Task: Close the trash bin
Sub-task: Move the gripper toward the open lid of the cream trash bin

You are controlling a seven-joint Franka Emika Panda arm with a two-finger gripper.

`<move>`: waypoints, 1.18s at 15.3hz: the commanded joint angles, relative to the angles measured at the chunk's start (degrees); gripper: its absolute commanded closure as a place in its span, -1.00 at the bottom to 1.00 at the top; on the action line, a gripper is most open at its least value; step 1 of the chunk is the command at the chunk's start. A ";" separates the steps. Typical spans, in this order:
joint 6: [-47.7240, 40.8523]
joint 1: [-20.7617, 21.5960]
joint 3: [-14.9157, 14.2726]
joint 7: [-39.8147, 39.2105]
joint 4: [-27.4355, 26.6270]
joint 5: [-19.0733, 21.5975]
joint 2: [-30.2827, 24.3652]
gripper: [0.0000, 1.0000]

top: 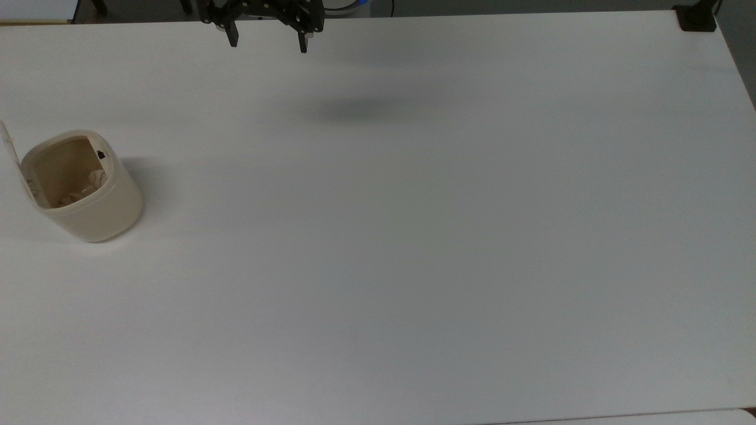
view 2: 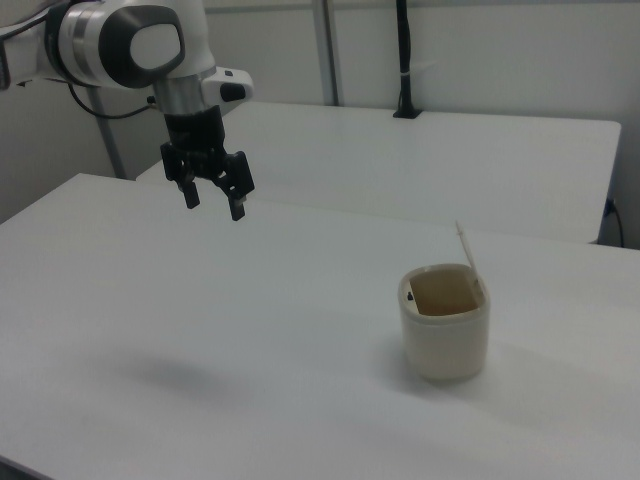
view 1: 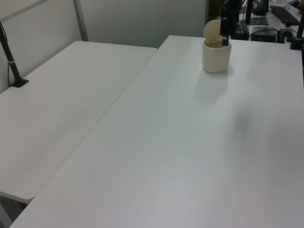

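Cream trash bin [top: 88, 195] stands lid-up; crumpled scraps [top: 82, 189] inside.

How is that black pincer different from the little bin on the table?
The pincer is black and hangs in the air; the bin is cream and stands on the table. The pincer is angular metal, the bin rounded plastic. Both are open: fingers spread, lid up.

Trash bin [view 2: 445, 333] on table [view 2: 250, 340]

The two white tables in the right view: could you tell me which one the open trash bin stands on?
The nearer table, below the gripper, carries the trash bin; the farther table carries a black post.
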 commanded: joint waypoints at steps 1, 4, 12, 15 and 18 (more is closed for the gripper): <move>-0.80 -0.02 -0.32 -0.43 -0.55 0.45 -1.09 -1.00; -0.71 0.06 -0.67 -0.52 -0.55 0.36 -1.00 -1.00; -0.62 0.06 -3.30 -0.35 1.28 0.80 -1.00 0.39; 3.05 -0.11 -5.59 2.01 1.64 0.80 -0.65 0.95; 13.67 -1.08 -9.27 9.74 1.64 -0.07 1.54 1.00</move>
